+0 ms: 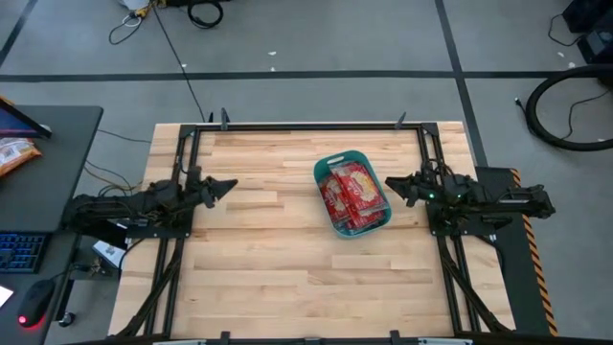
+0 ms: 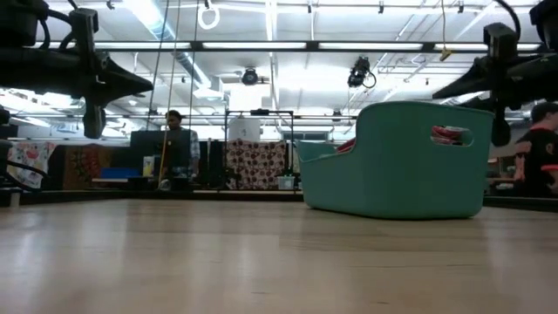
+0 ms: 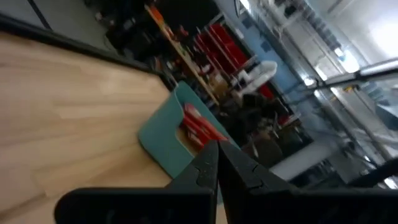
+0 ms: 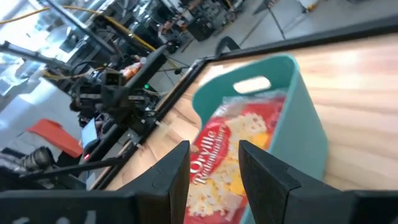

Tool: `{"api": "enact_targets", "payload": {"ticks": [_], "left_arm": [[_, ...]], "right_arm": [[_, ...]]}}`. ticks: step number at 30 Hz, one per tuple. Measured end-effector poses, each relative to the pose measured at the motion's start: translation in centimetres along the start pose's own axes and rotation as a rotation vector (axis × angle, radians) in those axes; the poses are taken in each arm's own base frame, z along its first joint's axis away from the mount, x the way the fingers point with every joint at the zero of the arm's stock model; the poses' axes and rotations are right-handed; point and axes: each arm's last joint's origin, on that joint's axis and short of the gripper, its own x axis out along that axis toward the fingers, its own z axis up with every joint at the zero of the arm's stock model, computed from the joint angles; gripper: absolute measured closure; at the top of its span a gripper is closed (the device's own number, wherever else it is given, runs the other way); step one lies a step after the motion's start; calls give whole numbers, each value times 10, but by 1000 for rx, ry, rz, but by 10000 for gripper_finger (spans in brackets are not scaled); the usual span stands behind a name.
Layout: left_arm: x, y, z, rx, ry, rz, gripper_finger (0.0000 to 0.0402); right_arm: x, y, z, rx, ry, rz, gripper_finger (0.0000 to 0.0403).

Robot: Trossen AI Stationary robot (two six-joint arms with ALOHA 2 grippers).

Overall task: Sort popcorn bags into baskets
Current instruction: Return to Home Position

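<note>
One basket [image 1: 337, 160] stands on the surface [image 1: 287, 268], right of centre. Red bags [image 1: 355, 195] lie stacked inside it, with at least two showing on top; the full count is hidden. An orange snack bag [image 1: 13, 153] lies on the side desk [image 1: 67, 134], well apart. A person [image 2: 178, 148] stands in the room behind. Each arm is held at its own side, above the surface. The left tool [image 1: 228, 186] is closed on nothing and points toward the basket. The right tool [image 1: 391, 185], near the basket, has its fingers apart and holds nothing.

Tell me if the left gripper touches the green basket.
Apart. The high view shows bare table between the left gripper and the basket.
</note>
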Motion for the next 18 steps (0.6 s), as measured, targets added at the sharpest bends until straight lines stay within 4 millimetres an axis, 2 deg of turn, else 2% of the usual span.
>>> {"api": "enact_targets", "payload": {"ticks": [7,14,18], "left_arm": [[2,2,-4,66,55,17,390],[3,0,-3,180,38,-9,390],[3,0,-2,184,35,-11,390]], "right_arm": [[2,-2,-3,-2,13,-16,261],[2,-2,-3,-368,20,-5,261],[2,-1,-2,-466,13,1,261]]}}
